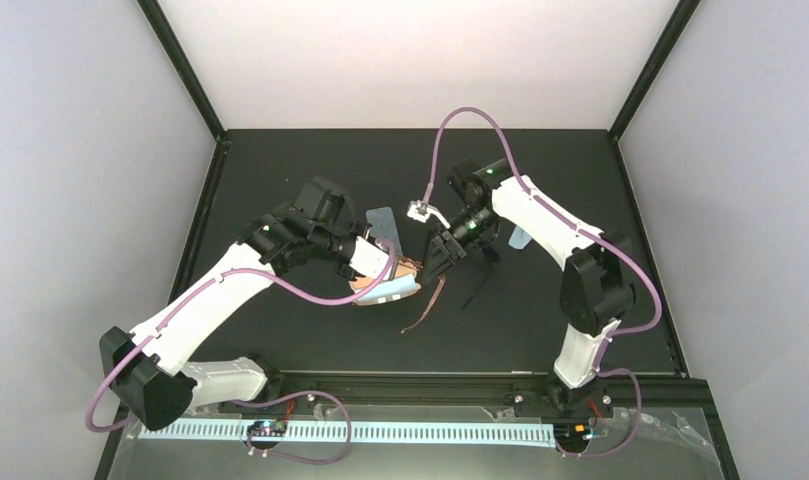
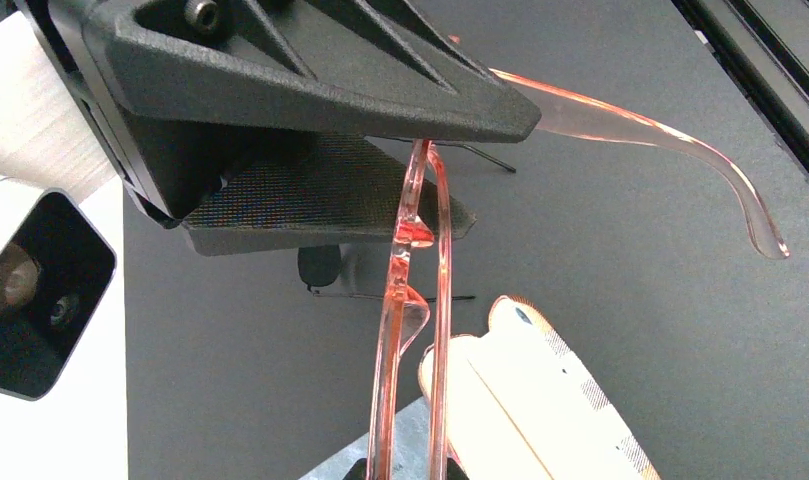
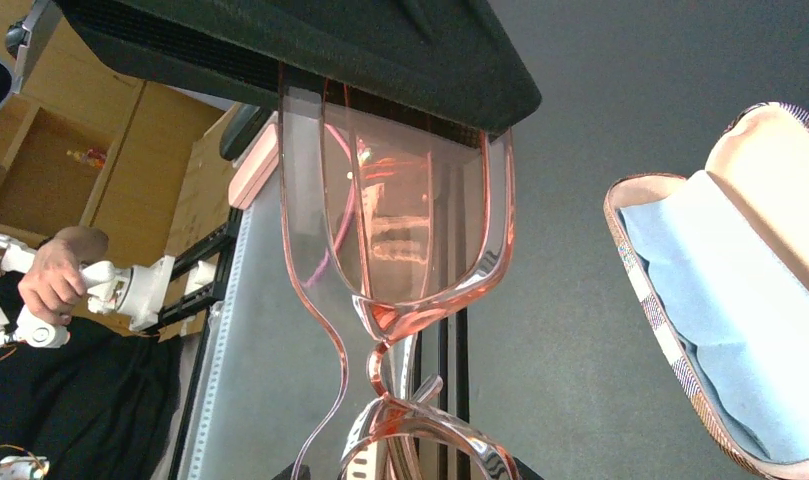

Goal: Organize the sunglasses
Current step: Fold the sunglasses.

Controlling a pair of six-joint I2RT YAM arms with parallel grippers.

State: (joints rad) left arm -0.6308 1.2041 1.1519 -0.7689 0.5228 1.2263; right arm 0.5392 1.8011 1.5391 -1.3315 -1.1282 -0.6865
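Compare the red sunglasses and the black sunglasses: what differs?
Colour: the red sunglasses are see-through pink-red; the black sunglasses have a dark lens.
Pose: the red sunglasses are gripped in the air by the left gripper and right gripper; the black sunglasses lie on the table, untouched.
Shared: neither is in the open case.

Black table (image 1: 280, 340), open tan-lined case (image 1: 400, 285) with a light blue cloth in it at centre of frame, black sunglasses (image 1: 478, 288) just right, blue-grey case (image 1: 382, 218) above centre, light blue cloth (image 1: 521, 238) right of centre.
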